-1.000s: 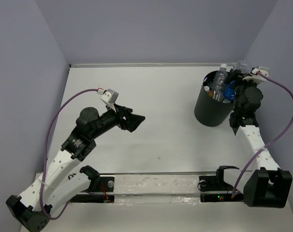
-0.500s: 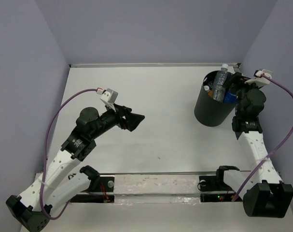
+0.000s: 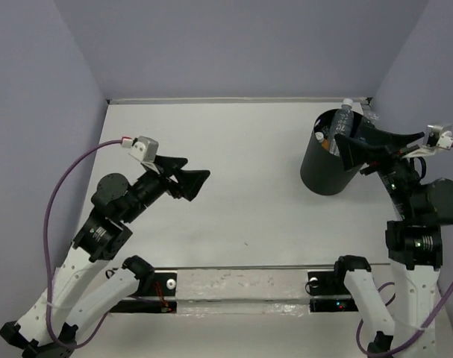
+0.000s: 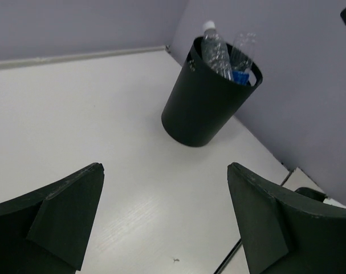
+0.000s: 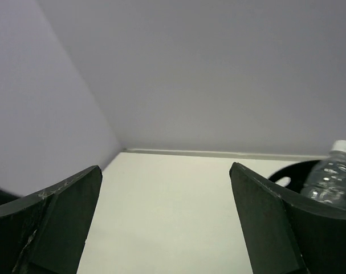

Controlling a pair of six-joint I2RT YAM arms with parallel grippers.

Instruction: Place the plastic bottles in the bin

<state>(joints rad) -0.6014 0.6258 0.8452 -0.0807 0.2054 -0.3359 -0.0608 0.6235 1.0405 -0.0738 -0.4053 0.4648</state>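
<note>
The black bin (image 3: 325, 168) stands at the far right of the table, with several clear plastic bottles (image 3: 341, 123) sticking out of it. It also shows in the left wrist view (image 4: 204, 105), with a white-capped bottle (image 4: 216, 48) and a blue label inside. The right wrist view shows the bin's rim (image 5: 287, 171) and one white-capped bottle (image 5: 332, 177). My right gripper (image 3: 345, 145) is open and empty, raised just above the bin's near right side. My left gripper (image 3: 192, 183) is open and empty over the table's left middle.
The table is white, with lilac walls at the back and both sides. A clear strip with black clamps (image 3: 241, 287) runs along the near edge between the arm bases. A small dark speck (image 3: 246, 242) lies on the table.
My right arm has pulled back from the bin and risen, its gripper now open and pointing left. My left arm has drawn back a little to the left.
</note>
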